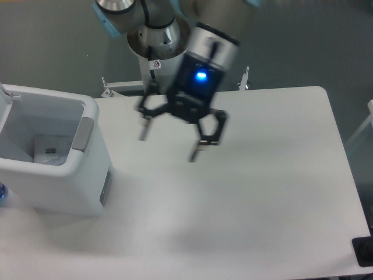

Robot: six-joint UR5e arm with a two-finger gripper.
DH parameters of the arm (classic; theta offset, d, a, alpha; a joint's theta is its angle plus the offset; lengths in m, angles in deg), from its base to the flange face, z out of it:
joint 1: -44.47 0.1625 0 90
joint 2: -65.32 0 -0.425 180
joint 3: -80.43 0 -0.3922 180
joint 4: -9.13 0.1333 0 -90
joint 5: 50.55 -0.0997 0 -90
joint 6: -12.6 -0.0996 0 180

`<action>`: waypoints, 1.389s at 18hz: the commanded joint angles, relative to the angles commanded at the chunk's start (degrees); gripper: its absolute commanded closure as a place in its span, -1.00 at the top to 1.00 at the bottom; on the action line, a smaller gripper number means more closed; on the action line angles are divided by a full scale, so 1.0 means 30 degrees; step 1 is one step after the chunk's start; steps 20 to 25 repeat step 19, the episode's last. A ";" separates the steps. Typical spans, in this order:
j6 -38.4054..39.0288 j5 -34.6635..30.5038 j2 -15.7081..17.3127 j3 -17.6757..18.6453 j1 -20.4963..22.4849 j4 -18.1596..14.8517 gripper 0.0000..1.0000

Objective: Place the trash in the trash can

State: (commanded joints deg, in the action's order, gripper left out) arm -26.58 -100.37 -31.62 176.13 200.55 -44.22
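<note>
The trash can (87, 186) is a white boxy bin at the table's left edge. Inside it lies a flat white packet (49, 150) with dark print, resting on the bin's floor. A small blue spot, the cap of the bottle (2, 192), shows at the frame's left edge beside the bin; the rest of the bottle is out of view. My gripper (169, 144) hangs open and blurred above the middle of the table, well to the right of the bin, with nothing between its fingers.
The robot's pedestal (160, 58) stands behind the table's far edge. A black object (364, 252) sits at the table's front right corner. Metal brackets (245, 79) show along the far edge.
</note>
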 joint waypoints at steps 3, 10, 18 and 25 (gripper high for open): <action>-0.1844 -0.2107 -0.0176 0.0793 0.0849 0.0000 1.00; -0.4219 -0.7263 -0.1610 0.0736 0.1293 -0.0029 1.00; -0.7913 -1.1194 -0.1876 0.1263 0.0356 -0.0526 1.00; -0.7943 -1.1283 -0.1876 0.1263 0.0355 -0.0527 1.00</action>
